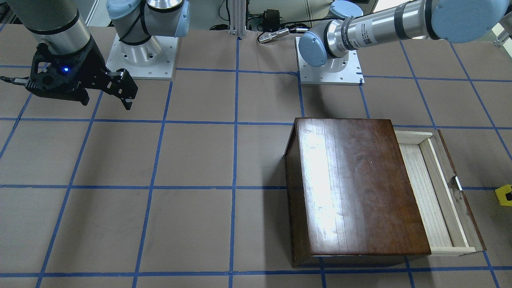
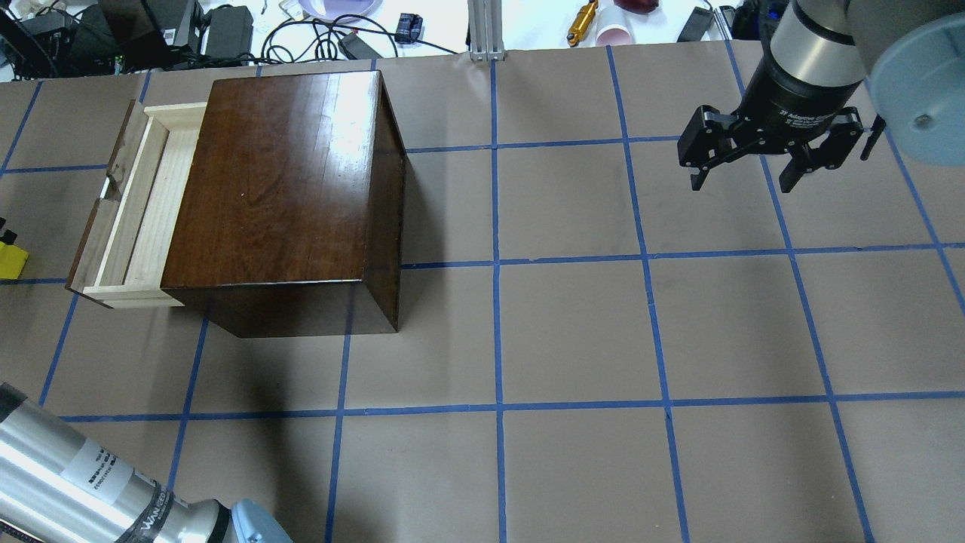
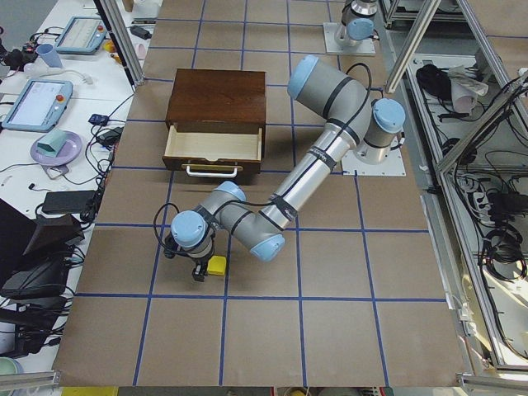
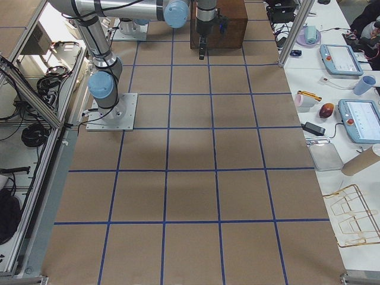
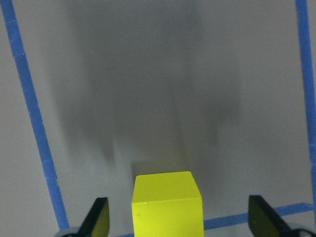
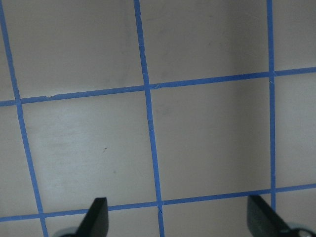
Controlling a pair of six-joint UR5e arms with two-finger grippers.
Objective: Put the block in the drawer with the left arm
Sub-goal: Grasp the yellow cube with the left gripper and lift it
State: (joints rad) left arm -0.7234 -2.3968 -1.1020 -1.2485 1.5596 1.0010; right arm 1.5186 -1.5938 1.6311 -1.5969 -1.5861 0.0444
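Jaws wide apart on the black 2-finger left gripper (image 5: 180,219) and right gripper (image 2: 744,179); the small bright yellow cube (image 5: 168,205) sits between the left jaws, untouched, well apart from the pulled-out pale-wood drawer (image 2: 151,204).

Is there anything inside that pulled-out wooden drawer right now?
Only bare pale wood shows in the open part of the drawer. Its rear part is covered by the dark box, so it cannot be seen. The yellow block sits outside on the table.
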